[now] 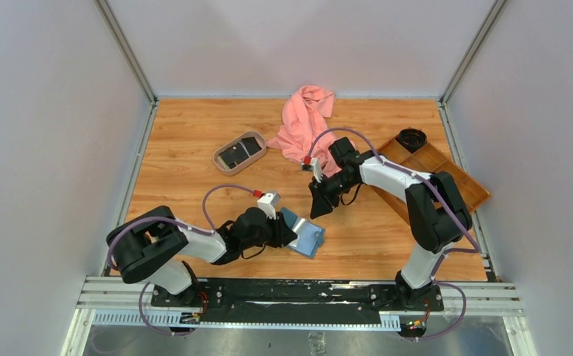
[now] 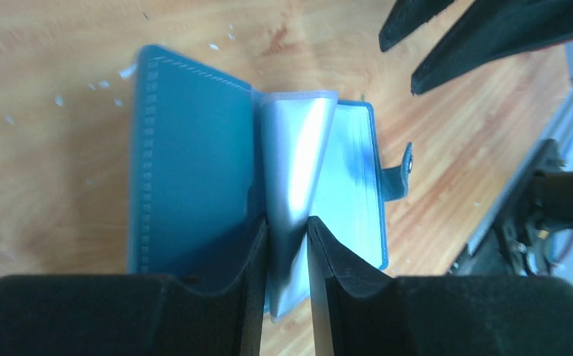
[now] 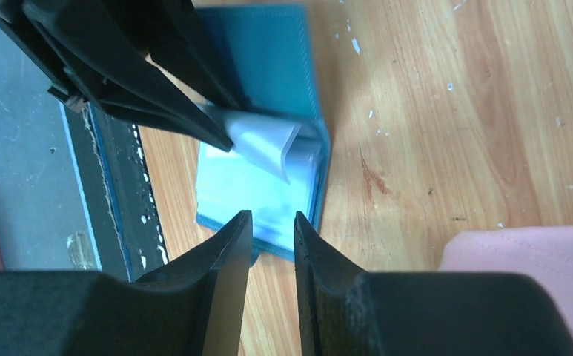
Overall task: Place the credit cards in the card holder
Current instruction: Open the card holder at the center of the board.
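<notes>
- Left gripper, lower centre of the left wrist view: clamped on one pale, glossy inner sleeve of the card holder, standing that leaf up from the spine. The step in hand appears to be opening a pocket to receive a card.
- Your grip: pinch this single leaf only, and lift just enough to part the pocket mouth. A harder pull would probably drag the light holder across the table or fold it shut.
- Right gripper, lower centre of the right wrist view: it hovers over the holder's edge, fingers a narrow slot apart, with nothing visible between them. Since no card shows in it, send it to fetch one first.
- Credit cards: dark ones lie in the oval tray, left of centre in the top view and well apart from the holder. Other colours cannot be made out there.
- Insertion: bring the card in flat, its leading edge square to the pocket mouth and clear of the left fingers.
- Card holder, appearance: teal-blue with a stitched border, lying open at lower centre of the top view. It has pale blue pockets inside and a small tab clasp at its right edge. No card is visible in it. The sleeves look thin and floppy, so they are likely to buckle under a crooked push.
</notes>
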